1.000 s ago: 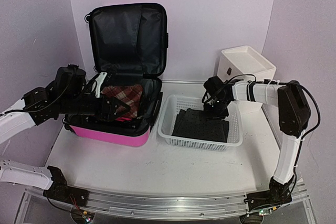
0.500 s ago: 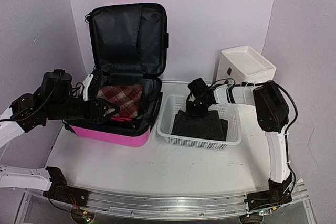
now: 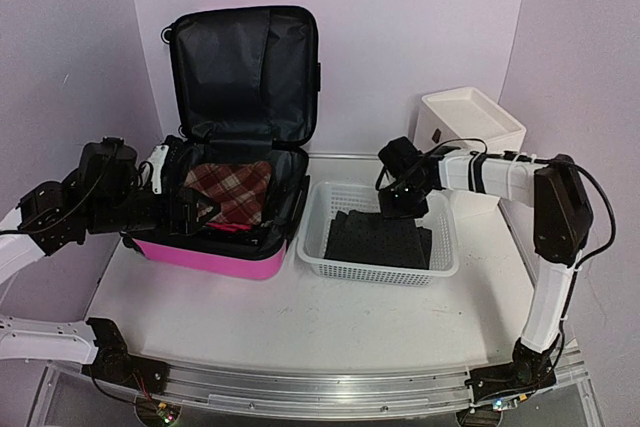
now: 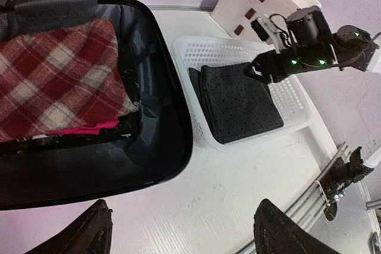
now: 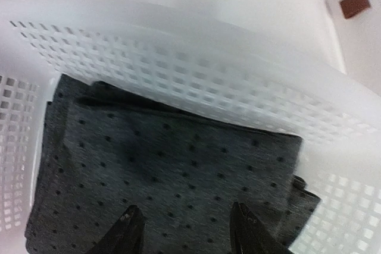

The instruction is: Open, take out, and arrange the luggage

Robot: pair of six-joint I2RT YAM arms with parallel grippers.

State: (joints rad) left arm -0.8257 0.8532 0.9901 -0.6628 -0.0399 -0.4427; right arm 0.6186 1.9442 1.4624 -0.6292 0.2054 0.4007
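since the dark grey dotted folded cloth [image 3: 385, 239] lies flat in the white mesh plastic basket [image 3: 380, 275], we judge the step in hand to be fetching the next piece, the red-and-cream plaid folded cloth [image 3: 232, 185] inside the small hot-pink hard-shell luggage [image 3: 205, 255]. the luggage sits open at the left rear of the white table [image 3: 300, 317], just beside the basket, its black-lined lid upright against the back wall. the left tool [image 4: 189, 233] hovers at the luggage's left side, jaws spread wide with nothing between them; the right tool [image 5: 186, 233] hangs over the far part of the basket, above the dark cloth, jaws apart and empty.

we would lower the left tool onto a folded edge of the plaid cloth rather than its middle, so that it lifts as one piece. a strip of bright pink fabric [image 4: 83, 128] peeks from under its near edge; we would pinch the plaid layers alone unless both are meant to come together. we would raise the cloth above the luggage's rim before crossing, and draw the right tool clear of the basket first, since the arms could meet there. soft cloth may sag and unfold, so a slow lift suits it.
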